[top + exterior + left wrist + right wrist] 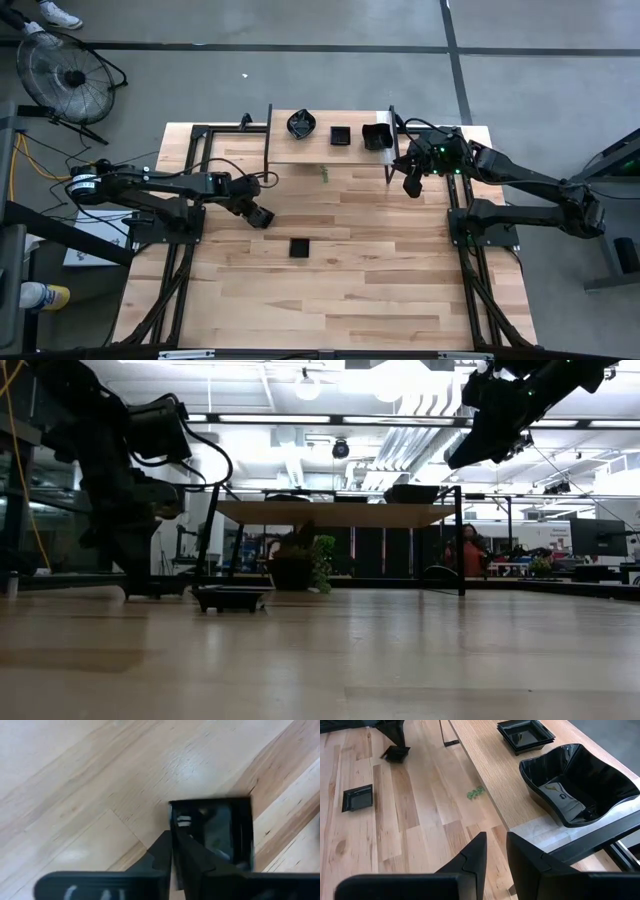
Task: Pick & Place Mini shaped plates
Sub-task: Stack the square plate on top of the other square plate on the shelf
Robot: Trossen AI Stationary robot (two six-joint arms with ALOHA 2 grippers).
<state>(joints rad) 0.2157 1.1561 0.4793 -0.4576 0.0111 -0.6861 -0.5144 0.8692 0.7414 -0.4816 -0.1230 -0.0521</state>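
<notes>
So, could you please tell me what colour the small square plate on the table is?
Glossy black; the square plate shows best in the right wrist view.

Both arms are dark, jointed and cable-draped (green lights glow on the right arm), with angular black fingers.

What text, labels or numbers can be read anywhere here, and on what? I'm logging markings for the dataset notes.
No text can be read.
White marks on the left gripper's housing: cut off and blurred, unreadable.
Pale mark inside the wavy plate on the shelf: not legible.
Square plate on the table: no marking visible.
</notes>
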